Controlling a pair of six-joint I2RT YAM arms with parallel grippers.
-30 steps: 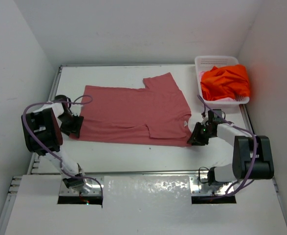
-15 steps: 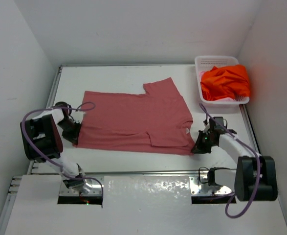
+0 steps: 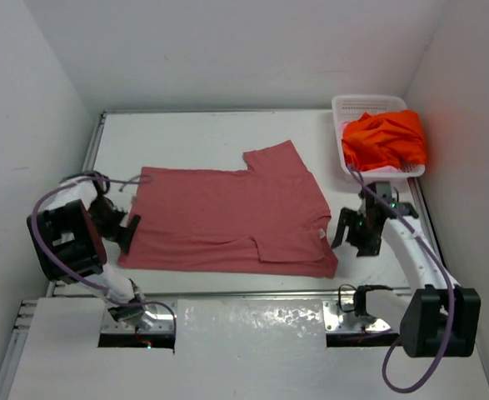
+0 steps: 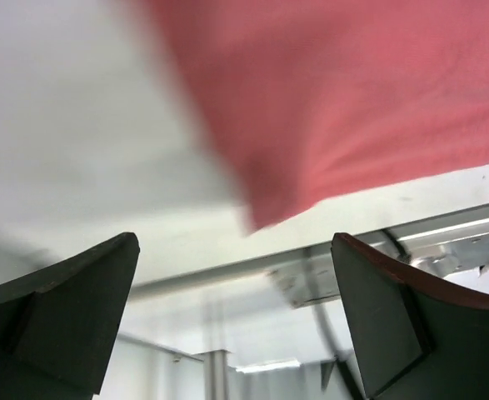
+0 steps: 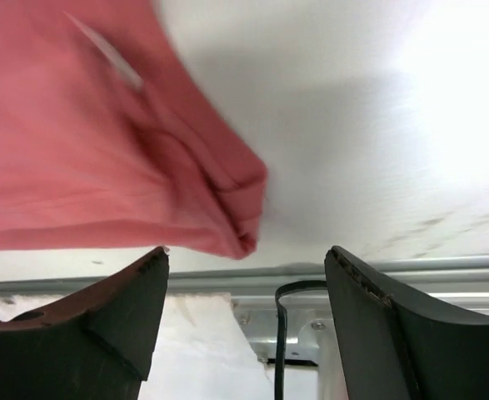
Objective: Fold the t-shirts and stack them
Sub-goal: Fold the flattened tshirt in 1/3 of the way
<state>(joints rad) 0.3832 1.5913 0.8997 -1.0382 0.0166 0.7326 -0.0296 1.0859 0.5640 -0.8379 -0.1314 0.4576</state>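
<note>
White walls box in a white counter [image 3: 211, 133], which I see from above and behind the arm bases. A dusty rose-red short-sleeved cloth t-shirt [image 3: 227, 217] lies spread flat on it, stretched out between my two hands. The left hand [image 3: 127, 233] sits at one end of the shirt, its fingers spread wide with nothing between them. In its wrist view a corner of the cloth lies just ahead of the fingertips, touching neither. The right hand [image 3: 348, 233] is at the other end, also spread and empty, with a bunched, doubled-over corner just ahead of it. Beyond the right hand, a white perforated plastic basket [image 3: 352, 104] holds a crumpled bright orange cloth t-shirt [image 3: 386, 137]. I cannot tell from here whether anything lies under it.

I judge the rose-red shirt to be light and limp. It will sag from any grip and drag its wrinkles along. I would pinch it at the corners, both hands together. The fingers would need to press right down to the counter to catch every layer of the thin edge.
</note>
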